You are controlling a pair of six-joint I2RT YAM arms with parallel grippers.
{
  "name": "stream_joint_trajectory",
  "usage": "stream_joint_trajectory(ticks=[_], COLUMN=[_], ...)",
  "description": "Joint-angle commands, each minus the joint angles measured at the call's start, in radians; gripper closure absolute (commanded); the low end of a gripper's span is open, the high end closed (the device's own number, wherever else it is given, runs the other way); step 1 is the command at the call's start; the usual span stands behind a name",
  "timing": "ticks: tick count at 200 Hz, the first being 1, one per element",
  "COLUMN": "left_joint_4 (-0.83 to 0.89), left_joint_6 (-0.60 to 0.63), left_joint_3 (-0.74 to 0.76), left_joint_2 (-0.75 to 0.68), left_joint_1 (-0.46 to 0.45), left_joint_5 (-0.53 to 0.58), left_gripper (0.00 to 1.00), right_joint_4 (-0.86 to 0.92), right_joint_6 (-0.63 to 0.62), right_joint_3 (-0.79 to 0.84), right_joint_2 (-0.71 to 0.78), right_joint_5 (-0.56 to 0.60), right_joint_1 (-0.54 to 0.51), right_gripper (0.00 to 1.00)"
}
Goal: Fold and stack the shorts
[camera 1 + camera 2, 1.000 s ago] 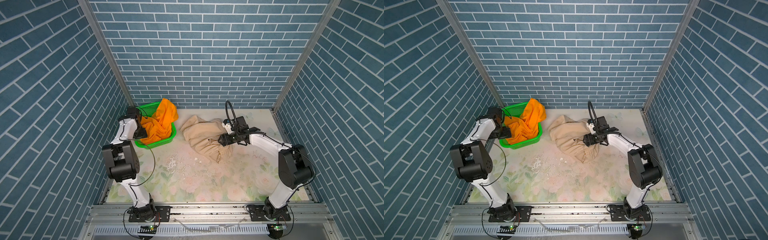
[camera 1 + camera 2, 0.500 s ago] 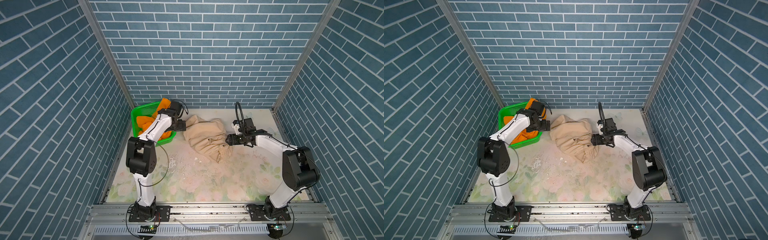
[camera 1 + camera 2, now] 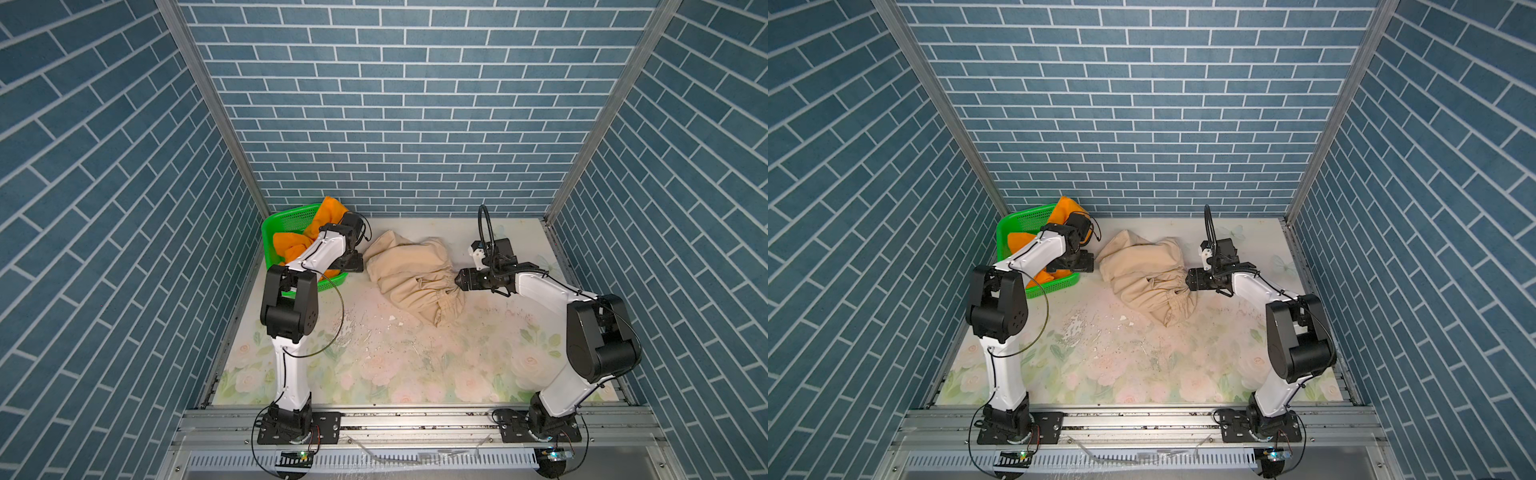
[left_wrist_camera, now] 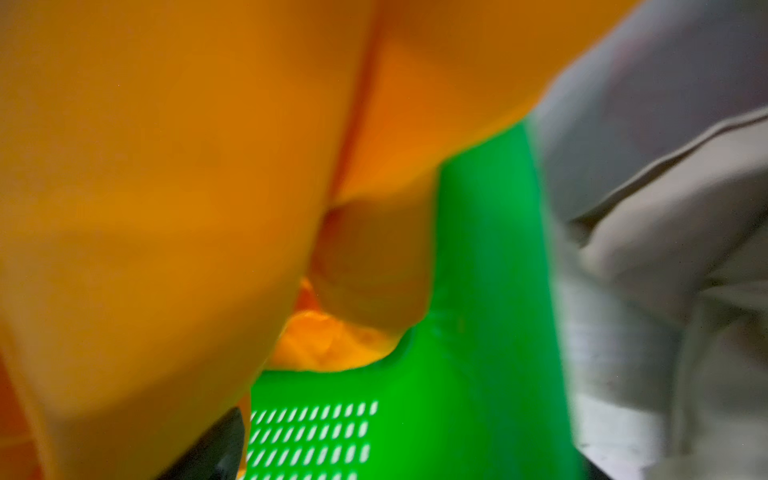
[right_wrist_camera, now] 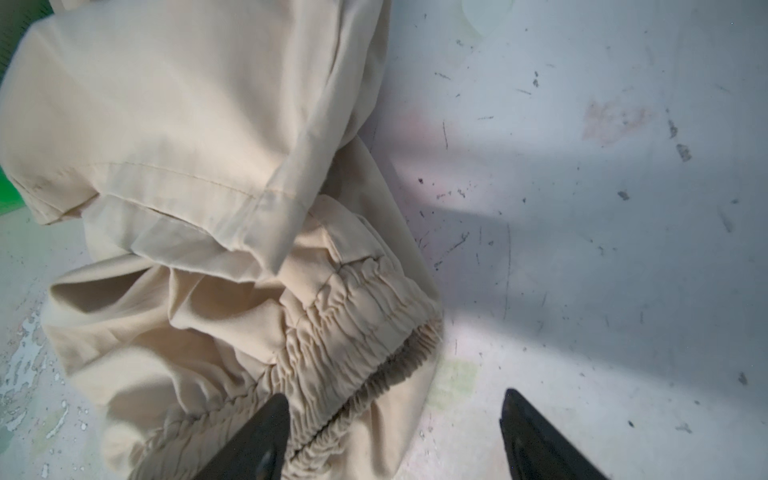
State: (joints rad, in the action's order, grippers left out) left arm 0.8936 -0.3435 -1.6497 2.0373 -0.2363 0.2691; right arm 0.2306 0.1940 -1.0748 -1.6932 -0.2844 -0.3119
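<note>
Left arm (image 3: 320, 253) has swung a long way over since a second ago: it sat out past the far side of the green basket (image 3: 286, 216), and now it stretches right across it toward the middle, while the right arm (image 3: 536, 286) has backed off a bit toward its own side. Table (image 3: 415, 365) first: the whole front half is open floral mat, with brick walls close on three sides. Beige shorts (image 3: 407, 270) sit crumpled at the back centre, gathered waistband (image 5: 357, 316) edge facing the right arm. Orange shorts (image 3: 291, 245) are heaped in the basket in the back left corner, its rim just beside the beige pair. Left gripper (image 3: 353, 264) is low between basket and beige cloth, jaws spread wide, nothing visibly pinched, though its wrist view is blurry. Right gripper (image 5: 395, 397) is wide open too, one finger (image 5: 257, 440) over the waistband, gripping nothing.
</note>
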Motion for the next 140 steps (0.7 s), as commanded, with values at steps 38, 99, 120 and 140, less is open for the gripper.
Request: stream_joint_trajectory(ticks=[38, 99, 120, 140], left_joint_4=[0.056, 0.065, 0.076, 0.092], left_joint_6=[-0.003, -0.001, 0.01, 0.035], left_joint_3=[0.191, 0.201, 0.175, 0.173], left_joint_2=[-0.183, -0.377, -0.444, -0.516], left_joint_1=[0.055, 0.047, -0.002, -0.093], left_joint_5=[0.09, -0.096, -0.152, -0.189], left_gripper=[0.0, 0.0, 0.0, 0.0], right_joint_4=[-0.126, -0.038, 0.062, 0.171], right_joint_6=[0.061, 0.031, -0.015, -0.074], right_joint_3=[0.013, -0.056, -0.08, -0.133], right_joint_2=[-0.089, -0.055, 0.07, 0.176], right_joint_5=[-0.119, -0.188, -0.163, -0.158], right_joint_1=[-0.003, -0.013, -0.026, -0.086], right_gripper=[0.21, 1.0, 1.0, 1.0])
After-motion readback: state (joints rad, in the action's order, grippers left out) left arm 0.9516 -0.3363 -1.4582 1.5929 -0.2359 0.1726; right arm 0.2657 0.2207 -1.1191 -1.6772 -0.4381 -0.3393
